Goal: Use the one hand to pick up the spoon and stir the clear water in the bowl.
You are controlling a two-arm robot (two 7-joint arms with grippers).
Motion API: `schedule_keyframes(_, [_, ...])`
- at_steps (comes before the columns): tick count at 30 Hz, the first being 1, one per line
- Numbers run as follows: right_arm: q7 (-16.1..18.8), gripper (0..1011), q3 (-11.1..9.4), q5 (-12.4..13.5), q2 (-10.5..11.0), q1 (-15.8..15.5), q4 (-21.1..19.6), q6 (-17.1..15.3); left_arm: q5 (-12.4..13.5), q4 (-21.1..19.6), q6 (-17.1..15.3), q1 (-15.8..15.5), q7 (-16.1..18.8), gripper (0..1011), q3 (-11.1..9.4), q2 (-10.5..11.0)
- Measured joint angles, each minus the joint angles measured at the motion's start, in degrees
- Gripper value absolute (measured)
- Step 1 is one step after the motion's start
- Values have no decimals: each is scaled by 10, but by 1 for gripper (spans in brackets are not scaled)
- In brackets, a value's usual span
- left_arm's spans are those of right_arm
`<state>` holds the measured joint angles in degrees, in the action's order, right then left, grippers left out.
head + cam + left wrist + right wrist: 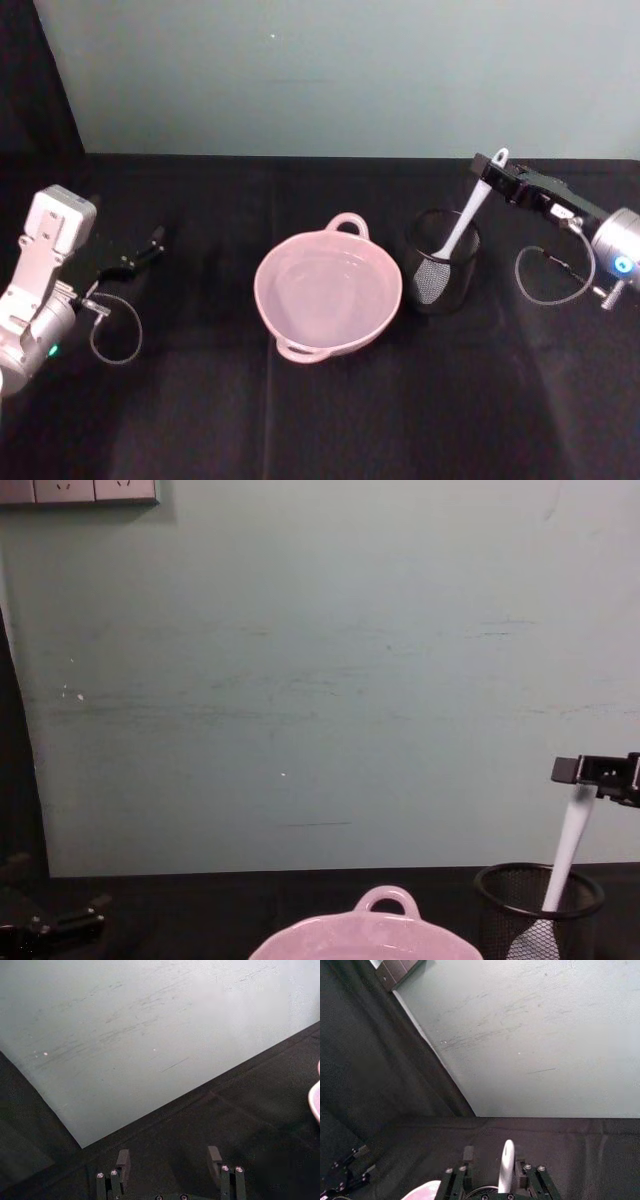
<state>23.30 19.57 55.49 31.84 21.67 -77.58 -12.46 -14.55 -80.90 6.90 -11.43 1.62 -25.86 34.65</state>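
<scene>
The pale pink bowl [328,295] holds clear water at the table's middle; its rim also shows in the chest view [372,932]. Just right of it the white spoon [468,218] stands tilted in a black mesh cup [443,265], blade down, handle leaning up and to the right. My right gripper [492,165] is at the handle's top end. In the right wrist view the spoon handle [506,1167] lies between the right gripper's [494,1162] fingers, close to one, with a gap to the other. The left gripper [152,245] rests open at far left.
A black cloth [330,420] covers the table, and a pale green wall [320,680] stands right behind it. The right arm's cable loop [545,275] hangs beside the mesh cup. Open cloth lies in front of the bowl and between the bowl and the left arm.
</scene>
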Motion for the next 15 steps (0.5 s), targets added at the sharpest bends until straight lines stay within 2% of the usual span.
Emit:
schedule_keyframes(6, [0, 645, 0, 0, 0, 0, 0, 0, 0, 0, 0, 0, 0, 1011, 0, 0])
schedule_keyframes(7, [0, 705, 0, 0, 0, 0, 0, 0, 0, 0, 0, 0, 0, 1011, 0, 0])
schedule_keyframes(13, [1, 852, -1, 0, 0, 0, 0, 0, 0, 0, 0, 0, 0, 1011, 0, 0])
schedule_keyframes(14, [1, 893, 0, -2, 0, 0, 0, 1, 0, 0, 0, 0, 0, 1011, 0, 0])
schedule_keyframes(15, [-1, 924, 6, -14, 2, 3, 3, 7, 0, 0, 0, 0, 0, 1011, 0, 0])
